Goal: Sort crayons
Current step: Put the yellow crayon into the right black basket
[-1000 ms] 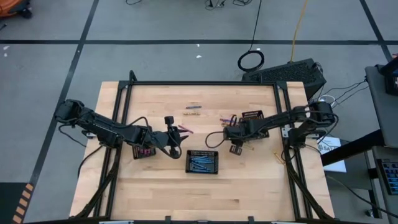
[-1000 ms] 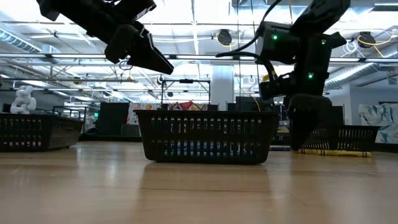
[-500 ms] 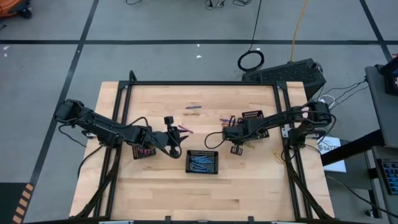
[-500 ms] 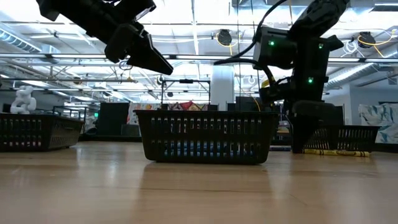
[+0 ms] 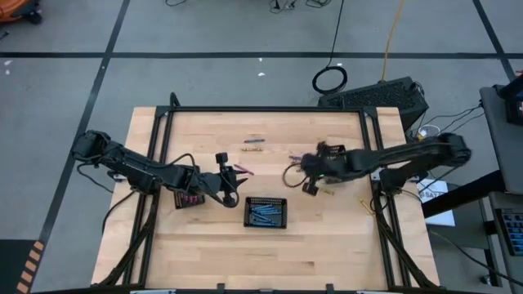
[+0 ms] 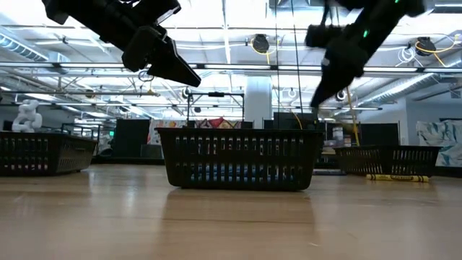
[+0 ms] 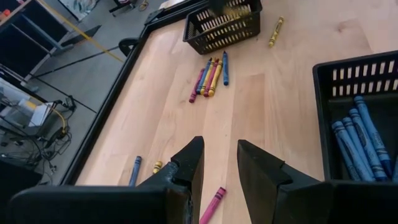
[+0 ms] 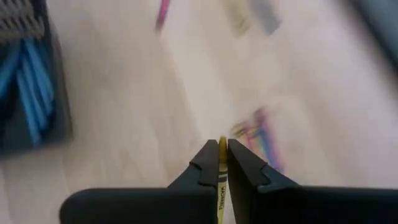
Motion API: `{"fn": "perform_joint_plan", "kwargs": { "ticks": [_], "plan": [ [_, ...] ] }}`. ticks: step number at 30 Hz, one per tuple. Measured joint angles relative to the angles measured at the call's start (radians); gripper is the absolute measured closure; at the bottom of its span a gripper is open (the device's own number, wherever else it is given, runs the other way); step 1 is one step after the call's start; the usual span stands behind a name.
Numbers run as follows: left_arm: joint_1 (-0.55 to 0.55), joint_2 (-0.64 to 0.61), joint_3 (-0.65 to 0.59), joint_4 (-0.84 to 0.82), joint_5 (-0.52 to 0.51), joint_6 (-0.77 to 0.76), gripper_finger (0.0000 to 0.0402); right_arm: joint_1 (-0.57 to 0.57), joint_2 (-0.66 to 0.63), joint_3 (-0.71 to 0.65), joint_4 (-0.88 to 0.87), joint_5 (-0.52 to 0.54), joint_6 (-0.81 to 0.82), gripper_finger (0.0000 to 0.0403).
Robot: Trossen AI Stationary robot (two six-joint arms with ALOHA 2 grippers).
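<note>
My right gripper [image 8: 221,149] hangs high over the table's right half [image 5: 306,167], shut on a yellow crayon [image 8: 221,147]. Below it, a small group of loose crayons [image 7: 208,78] lies flat on the wood [image 5: 298,155]. My left gripper [image 7: 221,158] is open and holds nothing. It hovers left of centre [image 5: 232,180], above a pink crayon [image 7: 211,205] lying on the table. The middle black tray [image 5: 267,212] holds blue crayons [image 7: 364,134]. My right gripper pinches the yellow crayon between its two fingers. The crayon lies along the fingers: its end [image 8: 222,143] shows at the fingertips and its labelled body [image 8: 221,196] runs back between them. The fingers slant downward, and the crayon is lifted clear of the table.
A black tray [image 7: 224,25] stands on the right with a yellow crayon [image 7: 275,31] lying beside it. Another tray [image 5: 189,200] with pink crayons sits under my left arm. A blue crayon [image 7: 134,168] lies near the far rail. Bare wood stretches along the near side.
My right gripper has risen from the table top beside the loose crayons to well above it, and has tipped closer to level.
</note>
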Motion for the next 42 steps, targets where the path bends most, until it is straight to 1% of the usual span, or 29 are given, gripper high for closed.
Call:
{"fn": "perform_joint_plan", "kwargs": {
  "ticks": [4, 7, 9, 13, 17, 19, 22, 25, 27, 28, 31, 34, 38, 42],
  "plan": [
    [0.0, 0.0, 0.0, 0.0, 0.0, -0.001, 0.0307, 0.003, -0.169, 0.0, -0.098, 0.135, 0.084, 0.0402],
    [0.0, 0.0, 0.0, 0.0, 0.0, -0.001, 0.0307, -0.007, -0.281, -0.018, -0.179, 0.222, 0.231, 0.0402],
    [0.0, 0.0, 0.0, 0.0, 0.0, -0.001, 0.0307, -0.014, -0.342, -0.074, -0.187, 0.262, 0.326, 0.0402],
    [0.0, 0.0, 0.0, 0.0, 0.0, -0.002, 0.0307, -0.035, -0.425, -0.239, -0.139, 0.266, 0.477, 0.0403],
    [0.0, 0.0, 0.0, 0.0, 0.0, -0.001, 0.0307, -0.054, -0.442, -0.4, -0.022, 0.265, 0.601, 0.0401],
    [0.0, 0.0, 0.0, 0.0, 0.0, -0.001, 0.0307, -0.058, -0.436, -0.452, 0.031, 0.26, 0.626, 0.0393],
    [0.0, 0.0, 0.0, 0.0, 0.0, -0.001, 0.0307, -0.066, -0.43, -0.476, 0.024, 0.252, 0.644, 0.0367],
    [0.0, 0.0, 0.0, 0.0, 0.0, -0.001, 0.0307, -0.077, -0.435, -0.466, 0.026, 0.231, 0.613, 0.0325],
    [0.0, 0.0, 0.0, 0.0, 0.0, -0.002, 0.0307, -0.081, -0.436, -0.441, 0.025, 0.209, 0.554, 0.0294],
    [0.0, 0.0, 0.0, 0.001, 0.0, -0.002, 0.0307, -0.081, -0.437, -0.423, 0.026, 0.188, 0.511, 0.028],
    [0.0, 0.0, 0.0, 0.003, 0.0, -0.008, 0.0307, -0.071, -0.433, -0.349, 0.034, 0.074, 0.379, 0.0248],
    [0.0, 0.0, 0.0, 0.004, 0.0, -0.021, 0.0307, -0.021, -0.419, -0.278, 0.1, -0.02, 0.264, 0.0239],
    [0.0, 0.0, 0.0, 0.005, 0.0, -0.027, 0.0307, 0.091, -0.352, -0.237, 0.274, -0.025, 0.133, 0.0248],
    [0.0, 0.0, 0.0, 0.01, 0.0, -0.027, 0.0307, 0.218, -0.218, -0.231, 0.484, -0.03, 0.068, 0.0263]
  ]
}}
